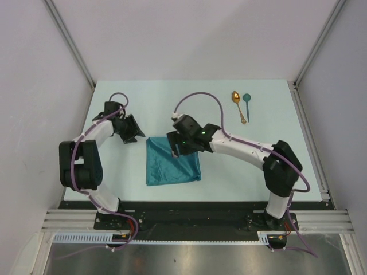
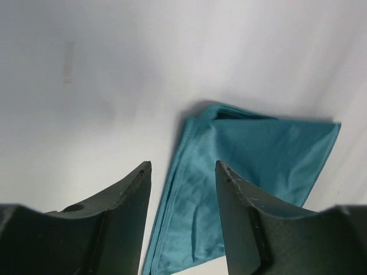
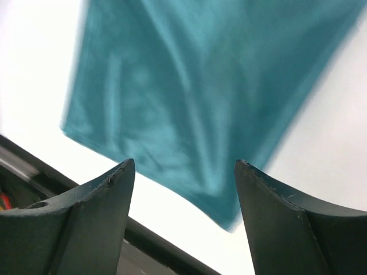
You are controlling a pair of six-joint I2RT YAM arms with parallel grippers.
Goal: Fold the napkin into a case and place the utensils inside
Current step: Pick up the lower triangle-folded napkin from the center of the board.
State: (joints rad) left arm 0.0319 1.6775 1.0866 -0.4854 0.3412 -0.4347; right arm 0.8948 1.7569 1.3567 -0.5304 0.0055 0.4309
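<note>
On the surface (image 1: 143,103) | napkin (image 1: 172,161) folded partway (more folds needed) | spoons (image 1: 235,97) not yet tucked in | left fingers (image 2: 123,217), right fingers (image 3: 97,212) parted, empty

The napkin (image 1: 172,161) is seen as a plain teal blue-green, unpatterned, with lighter glossy streaks along its creases. At two o'clock from it, a shiny gold spoon (image 1: 239,109) and a teal spoon (image 1: 247,107) are shown. The counter (image 1: 137,103) is coloured a very pale mint, without pattern. The left arm (image 1: 97,133) and right arm (image 1: 241,150) are finished in white with black joints, and purple cables (image 1: 200,95) are looped over them. The left fingers (image 2: 123,223) and right fingers (image 3: 289,229) are rendered in dark charcoal.
</note>
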